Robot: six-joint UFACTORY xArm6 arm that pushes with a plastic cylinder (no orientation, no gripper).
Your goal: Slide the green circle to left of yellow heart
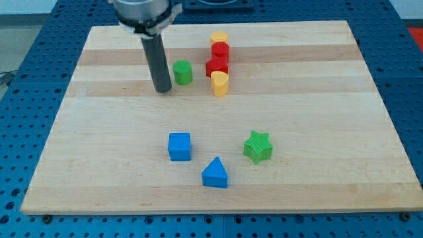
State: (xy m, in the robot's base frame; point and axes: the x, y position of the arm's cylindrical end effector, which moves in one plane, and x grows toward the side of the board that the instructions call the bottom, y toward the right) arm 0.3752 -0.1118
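Observation:
The green circle (182, 72) stands in the upper middle of the wooden board. The yellow heart (220, 84) lies to its right and slightly lower, a small gap apart. My tip (162, 90) rests on the board just left of the green circle, close to it and slightly below. Whether it touches the circle cannot be told.
Above the yellow heart sit a red block (216, 67), another red block (220, 51) and a yellow block (219, 38) in a column. A blue cube (179, 146), a blue triangle (215, 173) and a green star (258, 147) lie lower on the board (317, 99).

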